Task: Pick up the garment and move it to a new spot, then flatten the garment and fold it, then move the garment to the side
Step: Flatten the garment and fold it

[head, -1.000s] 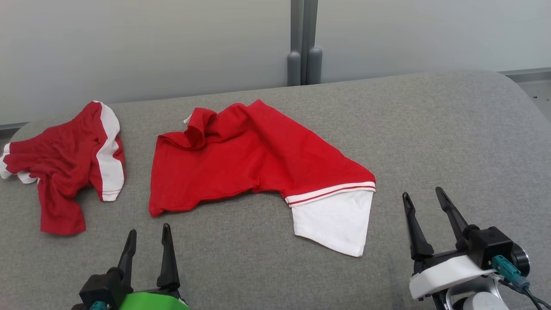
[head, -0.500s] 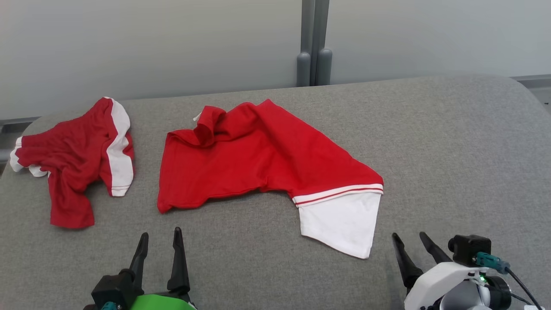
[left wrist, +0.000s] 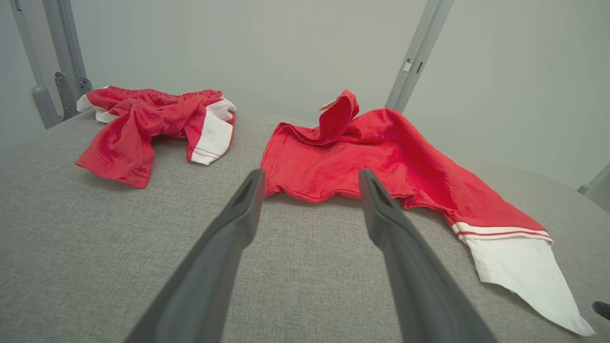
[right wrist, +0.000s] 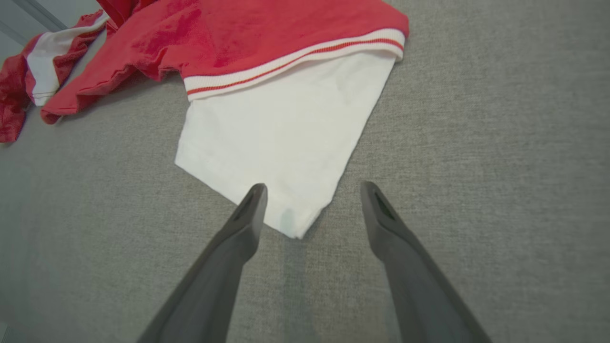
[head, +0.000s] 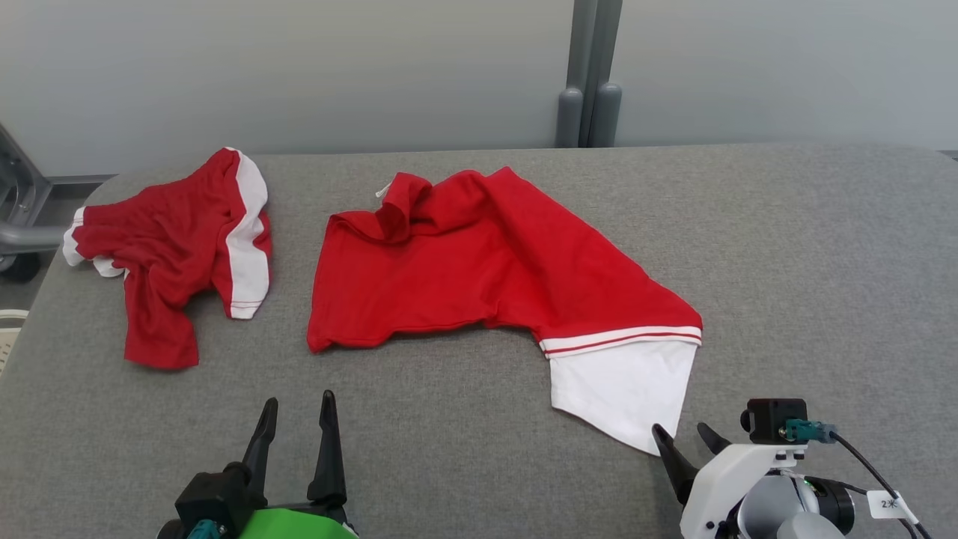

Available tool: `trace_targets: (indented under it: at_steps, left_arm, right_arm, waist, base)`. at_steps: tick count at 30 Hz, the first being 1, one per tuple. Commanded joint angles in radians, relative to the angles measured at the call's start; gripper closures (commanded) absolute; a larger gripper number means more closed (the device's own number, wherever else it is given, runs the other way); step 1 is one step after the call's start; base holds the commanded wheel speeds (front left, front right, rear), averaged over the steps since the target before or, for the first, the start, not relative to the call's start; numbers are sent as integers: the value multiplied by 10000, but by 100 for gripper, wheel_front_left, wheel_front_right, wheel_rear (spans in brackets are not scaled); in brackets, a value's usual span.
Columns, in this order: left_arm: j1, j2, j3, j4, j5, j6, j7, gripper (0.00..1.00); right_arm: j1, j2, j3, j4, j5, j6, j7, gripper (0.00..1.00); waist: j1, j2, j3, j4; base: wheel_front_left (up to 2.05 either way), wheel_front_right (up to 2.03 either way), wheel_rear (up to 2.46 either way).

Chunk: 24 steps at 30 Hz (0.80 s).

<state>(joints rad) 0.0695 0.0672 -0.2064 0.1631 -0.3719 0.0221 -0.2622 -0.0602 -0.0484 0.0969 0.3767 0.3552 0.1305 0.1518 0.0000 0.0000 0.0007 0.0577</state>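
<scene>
Garment point(head: 479, 277): lying on worktop point(head: 808, 247).
Left end effector point(head: 299, 398): wide, empty, near garment.
Right end effector point(head: 680, 427): wide, empty, at garment's white corner.

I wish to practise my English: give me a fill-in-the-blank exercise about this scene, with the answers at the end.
1. The table has a ___ cover.
2. The small garment lies to the robot's ___ of the large garment.
3. The left gripper and the right gripper both stand ___, holding nothing.
4. The right gripper points at the ___-coloured part of the large garment.
Answers: grey; left; open; white.
</scene>
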Motion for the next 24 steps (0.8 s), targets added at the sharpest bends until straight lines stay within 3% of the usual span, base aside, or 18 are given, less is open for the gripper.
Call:
trace_targets:
  at_steps: [1, 10, 17, 18, 20, 21, 22, 24]
  left_arm:
    - [-192, -39, -30, -37, -7, -38, -30, 0]
    - [-362, -86, -161, -95, -47, -57, -30, 0]
    - [-396, -107, -114, -120, -64, -51, -30, 0]
    - [-408, -110, -91, -119, -68, -60, -30, 0]
    - [-411, -113, -55, -121, -54, -55, -30, 0]
    - [-403, -115, -42, -123, -42, -54, -29, 0]
    - [-394, -116, -30, -122, -37, -57, -29, 0]
    - [-392, -117, -5, -105, -29, -71, -30, 0]
  right_arm:
    - [-239, -36, 18, 229, -126, 4, 97, 0]
    - [-993, -33, 79, 1608, -968, 4, 719, 0]
    - [-1115, -10, 549, 1671, -1250, 6, 780, 0]
    - [-1135, -12, 547, 1622, -1325, 6, 712, 7]
    - [-1191, -18, 507, 1557, -1580, 6, 667, 60]
    - [-1220, -18, 459, 1513, -1668, 4, 642, 73]
    - [-1242, -19, 415, 1471, -1737, 4, 621, 97]
    - [-1265, -39, 295, 1374, -1802, 1, 575, 100]
  waist:
    - [0, 0, 104, 184]
    - [0, 0, 264, 639]
    - [0, 0, 351, 680]
    - [0, 0, 363, 674]
    - [0, 0, 379, 647]
    - [0, 0, 384, 629]
    - [0, 0, 385, 610]
    - [0, 0, 391, 569]
  base:
    - [0, 0, 0]
    - [0, 0, 0]
    - [0, 0, 0]
    - [0, 0, 0]
    - [0, 0, 0]
    - [0, 0, 0]
    - [0, 0, 0]
    - [0, 0, 0]
